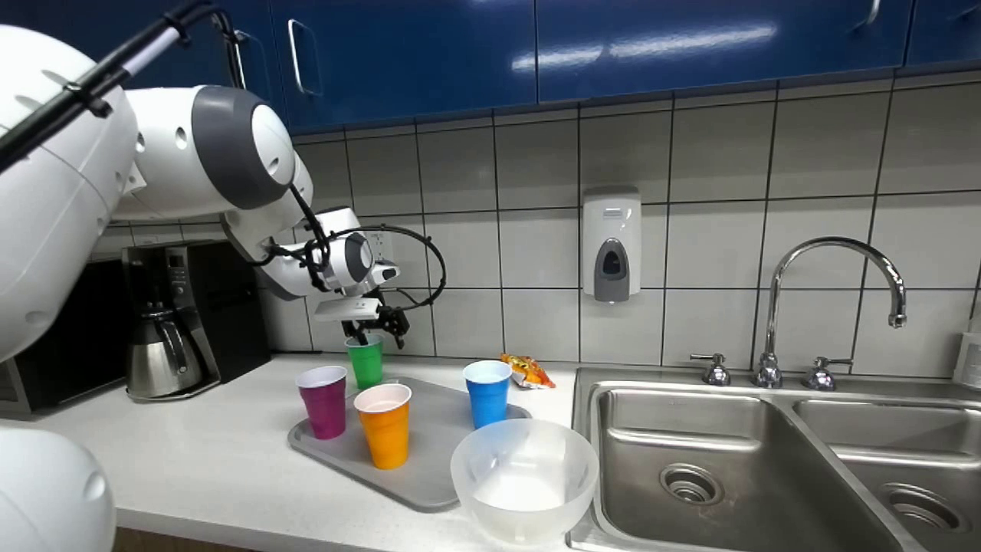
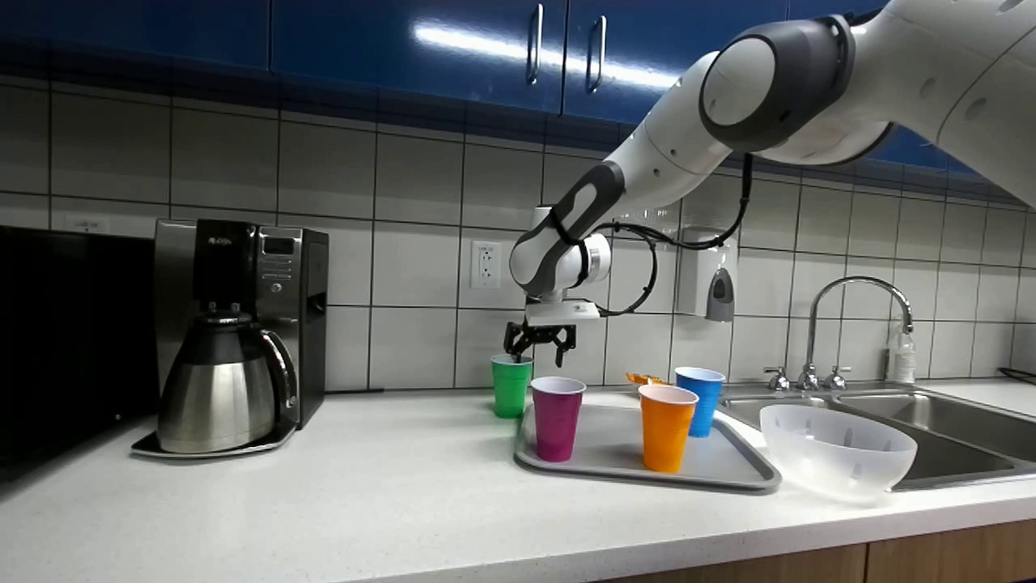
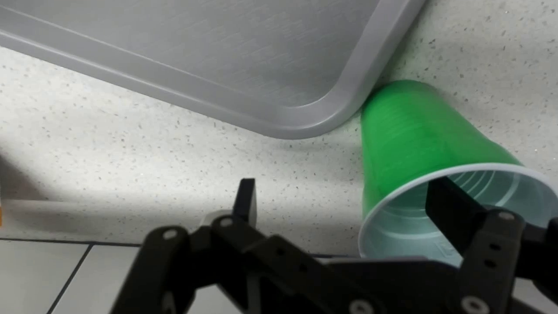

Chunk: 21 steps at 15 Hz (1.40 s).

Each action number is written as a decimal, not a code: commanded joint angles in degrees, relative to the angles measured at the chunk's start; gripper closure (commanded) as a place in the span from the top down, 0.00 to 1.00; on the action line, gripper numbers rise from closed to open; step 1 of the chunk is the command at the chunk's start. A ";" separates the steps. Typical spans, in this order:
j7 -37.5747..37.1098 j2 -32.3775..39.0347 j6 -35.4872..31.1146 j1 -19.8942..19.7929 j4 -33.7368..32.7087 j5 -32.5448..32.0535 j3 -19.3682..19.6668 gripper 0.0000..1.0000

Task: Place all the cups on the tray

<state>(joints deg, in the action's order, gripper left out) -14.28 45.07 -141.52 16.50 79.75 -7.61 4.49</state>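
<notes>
Jaws astride the rim of the green cup, just off the tray

Left on the counter, in an exterior view, you have the coffee maker, well apart from your work. Next comes the green cup, upright on the counter just beside the tray's back-left corner; whether it touches the edge is hard to tell. Your gripper has its jaws spread: in the wrist view one jaw is inside the cup's mouth and the other stands outside, clear of the wall, so nothing is pinched.

Expect this cup to be light, thin-walled and a little slick, soft enough to buckle. Take it by one side of the wall just below the pale rim, where the lip should stiffen it; close gently and lift straight up so the base clears the tray's edge.

Further right, the purple cup stands on the tray by the front-left corner, the orange cup by the front edge, and the blue cup by the right edge, toward the back. Those three look done; bare tray just inside the back-left corner should take your last. Past the right edge sits the bowl
</notes>
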 commanded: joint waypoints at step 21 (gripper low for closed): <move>-3.77 0.88 1.60 -0.18 -3.30 0.86 -1.35 0.01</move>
<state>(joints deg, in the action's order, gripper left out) -17.07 45.57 -141.29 16.67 77.68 -7.23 3.79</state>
